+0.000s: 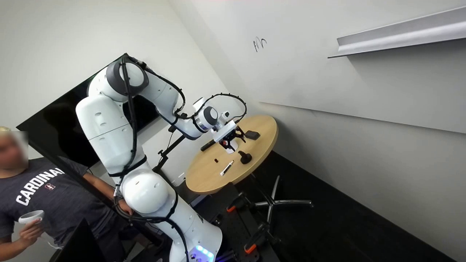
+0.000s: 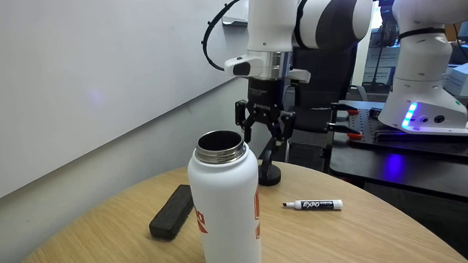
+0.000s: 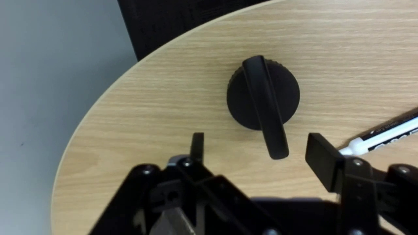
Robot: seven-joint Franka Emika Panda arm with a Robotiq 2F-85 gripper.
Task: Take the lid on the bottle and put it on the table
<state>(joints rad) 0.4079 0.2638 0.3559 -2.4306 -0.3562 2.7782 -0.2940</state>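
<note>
The white bottle (image 2: 228,211) with red marks stands upright on the round table (image 2: 344,249), its mouth uncovered. It is partly hidden behind the gripper in an exterior view (image 1: 232,147) and out of the wrist view. The black lid (image 3: 266,98) with a loop handle lies on the table (image 3: 140,130), handle up; it shows in both exterior views (image 1: 245,158) (image 2: 269,176). My gripper (image 3: 258,147) is open and empty above the table, its fingers apart and the handle's near end between them in the picture. It also shows in both exterior views (image 1: 239,145) (image 2: 262,141).
A white Expo marker (image 2: 314,204) lies near the lid. A dark eraser block (image 2: 173,212) lies beside the bottle. A small black piece (image 1: 216,160) and a dark long object (image 1: 208,145) are on the table. A whiteboard wall (image 2: 100,80) runs alongside. A person (image 1: 47,196) sits near the arm.
</note>
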